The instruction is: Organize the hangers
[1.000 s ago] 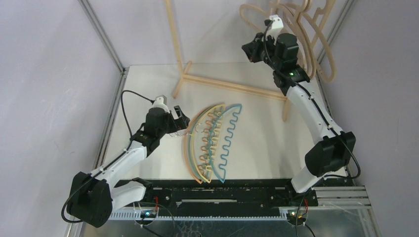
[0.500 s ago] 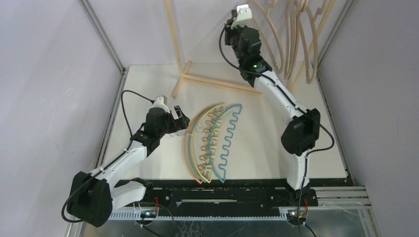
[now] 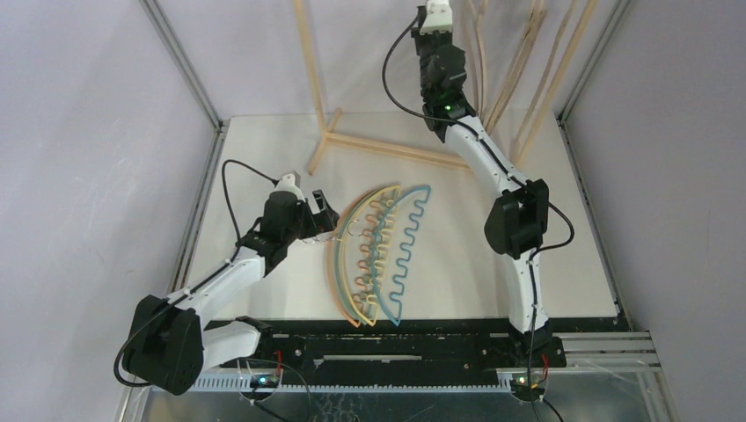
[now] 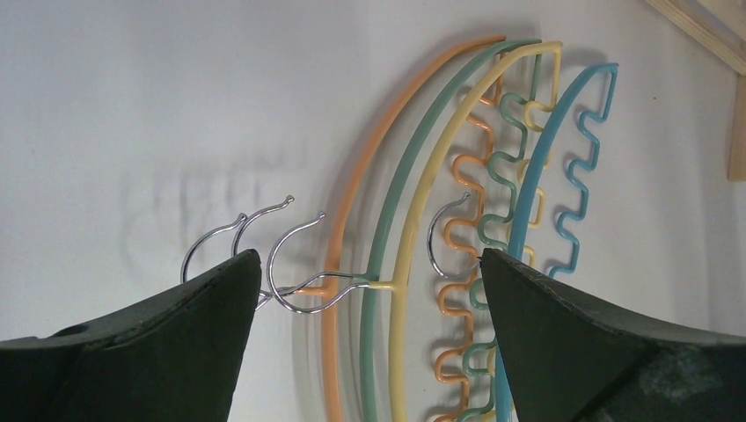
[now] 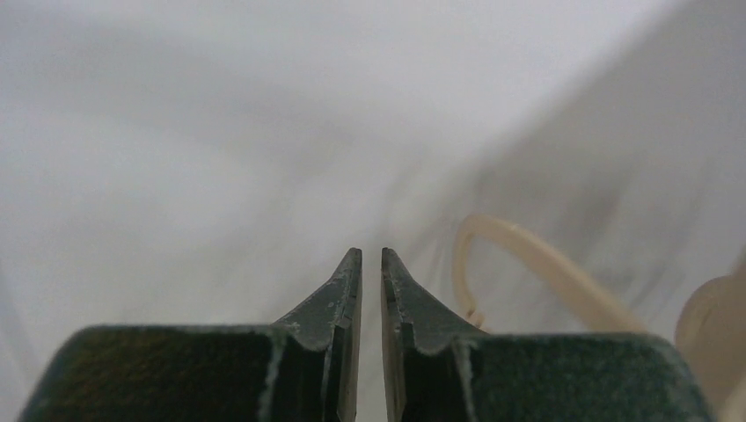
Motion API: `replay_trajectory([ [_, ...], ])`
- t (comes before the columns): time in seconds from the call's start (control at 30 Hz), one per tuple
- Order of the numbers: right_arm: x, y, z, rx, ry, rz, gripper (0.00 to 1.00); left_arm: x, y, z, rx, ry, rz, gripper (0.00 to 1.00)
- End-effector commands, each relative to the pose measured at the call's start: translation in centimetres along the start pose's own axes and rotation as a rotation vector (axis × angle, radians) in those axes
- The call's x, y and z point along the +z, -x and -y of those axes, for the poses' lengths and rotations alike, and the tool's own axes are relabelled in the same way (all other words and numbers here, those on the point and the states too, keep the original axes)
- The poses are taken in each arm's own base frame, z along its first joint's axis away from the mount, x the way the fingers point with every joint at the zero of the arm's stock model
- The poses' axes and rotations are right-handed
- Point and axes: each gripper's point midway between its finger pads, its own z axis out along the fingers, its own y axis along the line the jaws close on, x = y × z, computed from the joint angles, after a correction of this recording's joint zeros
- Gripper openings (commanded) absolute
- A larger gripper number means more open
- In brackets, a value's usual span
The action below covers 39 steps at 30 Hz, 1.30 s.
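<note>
**Table** [image 3: 264,158]: white; the near edge meets a black rail between the arm bases in the top view.

**Rack** [image 3: 398,149]: pale wood. Its foot bar lies on the table beyond the left gripper [image 4: 365,259], and the upright runs out of the top of the frame.

**Wooden hangers** [image 3: 515,69]: seen edge-on as thin slanted strips beside the raised right arm, with their tops cut off. I could not count them. In the right wrist view one blurred pale loop [image 5: 528,255] sits just right of the right gripper [image 5: 370,255]. A second pale blur at the frame's right edge cannot be identified.

**Coloured hangers**: nested flat on the table under and ahead of the left gripper.
- The orange hanger [image 4: 332,352], green hanger [image 4: 370,352] and yellow hanger [image 4: 398,352] pass between its fingers.
- The teal hanger [image 4: 538,158] lies toward its right finger.
- The lower ends of all four are cut off by the frame.

**Left gripper**: spread wide and holding nothing. It does not touch the table.

**Right gripper**: fingers drawn together to a thin slit with nothing between them, raised against a blurred grey background. Its tips are not visible in the top view.

**Metal hooks** [image 4: 295,264]: four are visible. Three are by the left finger, two of them partly hidden behind it. The fourth is among the wavy edges.
</note>
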Motion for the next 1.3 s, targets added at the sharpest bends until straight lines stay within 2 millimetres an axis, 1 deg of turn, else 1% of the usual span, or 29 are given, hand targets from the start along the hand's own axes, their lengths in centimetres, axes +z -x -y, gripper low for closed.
replay_trajectory([
  [0.0,1.4,4.4,3.6,0.043,-0.091,0.136,0.19,0.0,2.9,2.0,0.014,-0.056,0.08,1.0],
  [0.13,2.0,3.7,5.7,0.025,-0.147,0.129,0.19,0.1,2.8,2.0,0.014,-0.059,0.072,1.0],
  [0.27,1.7,3.2,8.9,0.002,-0.248,0.114,0.18,0.3,2.6,2.1,0.012,-0.063,0.067,0.99],
  [0.37,0.9,3.0,11.4,-0.018,-0.336,0.11,0.17,0.4,2.5,2.2,0.009,-0.07,0.061,1.0],
  [0.6,-1.8,2.7,17.9,-0.043,-0.579,0.105,0.16,0.5,2.3,2.3,0.005,-0.076,0.053,0.99],
  [0.63,-2.1,2.4,18.6,-0.047,-0.604,0.102,0.16,0.5,2.3,2.3,0.004,-0.076,0.054,1.0],
  [0.83,-3.7,2.6,23.0,-0.051,-0.724,0.099,0.16,0.7,2.1,2.2,0.005,-0.074,0.048,1.0],
  [1.13,-6.3,3.2,28.3,-0.035,-0.803,0.078,0.15,1.2,1.8,2.5,-0.003,-0.088,0.03,1.0],
  [1.2,-6.8,2.7,28.6,-0.024,-0.793,0.066,0.15,1.2,1.7,2.5,-0.005,-0.088,0.029,0.99],
  [1.27,-7.0,1.8,28.1,-0.024,-0.764,0.042,0.15,1.2,1.7,2.5,-0.005,-0.087,0.029,1.0],
])
